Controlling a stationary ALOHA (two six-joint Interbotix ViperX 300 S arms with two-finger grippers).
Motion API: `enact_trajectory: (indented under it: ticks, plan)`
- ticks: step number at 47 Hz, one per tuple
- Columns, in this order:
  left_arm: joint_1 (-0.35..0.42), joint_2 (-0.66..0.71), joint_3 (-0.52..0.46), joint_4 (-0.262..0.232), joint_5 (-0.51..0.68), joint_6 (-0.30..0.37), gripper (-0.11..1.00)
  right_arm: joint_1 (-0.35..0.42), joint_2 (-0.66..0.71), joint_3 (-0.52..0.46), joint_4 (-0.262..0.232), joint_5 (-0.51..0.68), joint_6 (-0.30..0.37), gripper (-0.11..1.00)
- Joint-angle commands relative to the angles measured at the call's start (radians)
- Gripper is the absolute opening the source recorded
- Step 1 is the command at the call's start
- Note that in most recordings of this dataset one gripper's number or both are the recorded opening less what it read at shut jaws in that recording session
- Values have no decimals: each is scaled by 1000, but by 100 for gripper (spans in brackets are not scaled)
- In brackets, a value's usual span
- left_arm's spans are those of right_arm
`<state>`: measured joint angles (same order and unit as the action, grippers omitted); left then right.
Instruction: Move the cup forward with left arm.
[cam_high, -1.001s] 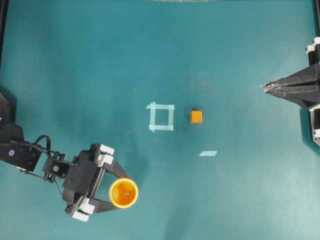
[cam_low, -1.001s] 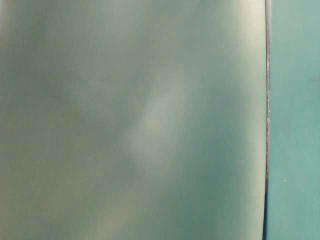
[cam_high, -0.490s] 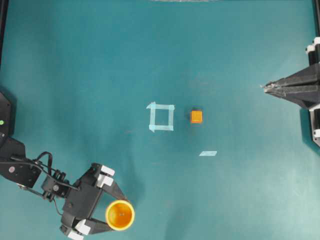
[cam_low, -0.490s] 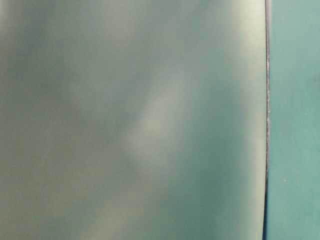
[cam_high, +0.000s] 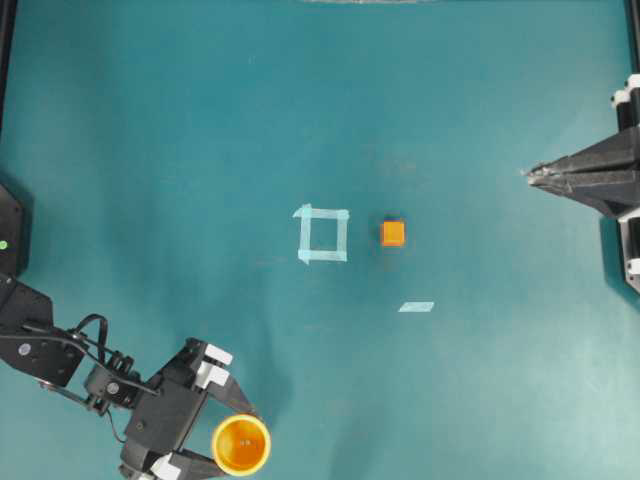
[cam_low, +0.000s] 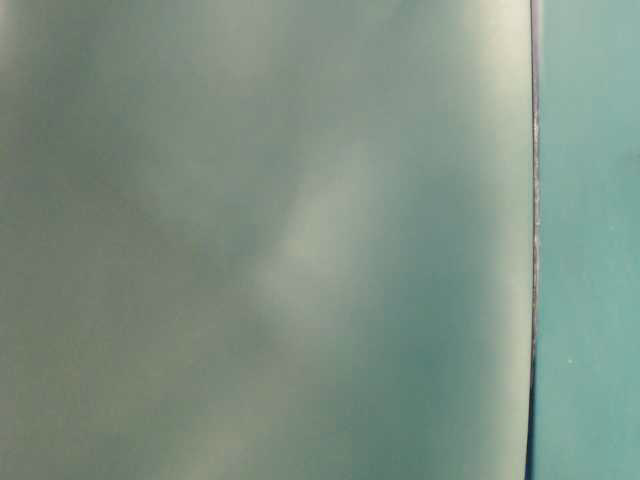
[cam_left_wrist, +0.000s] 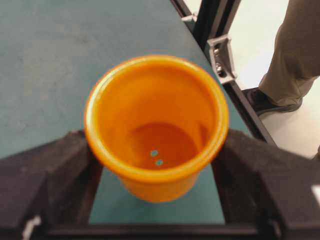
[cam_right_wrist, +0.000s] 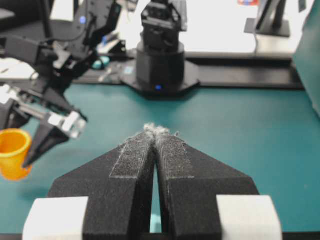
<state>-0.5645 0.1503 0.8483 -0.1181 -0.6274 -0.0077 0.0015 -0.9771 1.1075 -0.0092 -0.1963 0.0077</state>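
At the lower-left edge of the surface (cam_high: 180, 150) in the overhead view: cup (cam_high: 241, 445) seated upright between the fingers (cam_high: 232, 400) of the left gripper (cam_high: 232, 435), mouth up. Wrist view shows both black fingers pressed against opposite sides of the cup wall, just under the rim, so a firm pinch on the cup. Appears lifted clear of the surface in the right wrist view, with a shadow beneath; judged a carry posture that keeps the cup level. Left arm (cam_high: 60, 355) folded low toward the near edge. Right gripper (cam_right_wrist: 156, 132) parked at the far right, fingers pressed together, empty. Tape square (cam_high: 322, 234), orange cube (cam_high: 393, 233) and tape strip (cam_high: 416, 307) lie well apart from the cup. Table-level view blurred; nothing readable.

Against the earlier overhead frames: cup and left gripper shifted down and slightly left, nearer the bottom border; grip width unchanged. Cube, tape and right gripper as before. Release not yet made; task judged mid-transport.
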Motion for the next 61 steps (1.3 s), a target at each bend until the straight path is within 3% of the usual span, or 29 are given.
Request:
enact_trajectory:
  ticks: [1,61]
  plan:
    - [-6,-12,-20,-2,-5,2,65,2,2,-32,-2,-3,2,0]
    - [-26,3,-40,-3,8,6,65,0,2,-32,-2,-5,2,0]
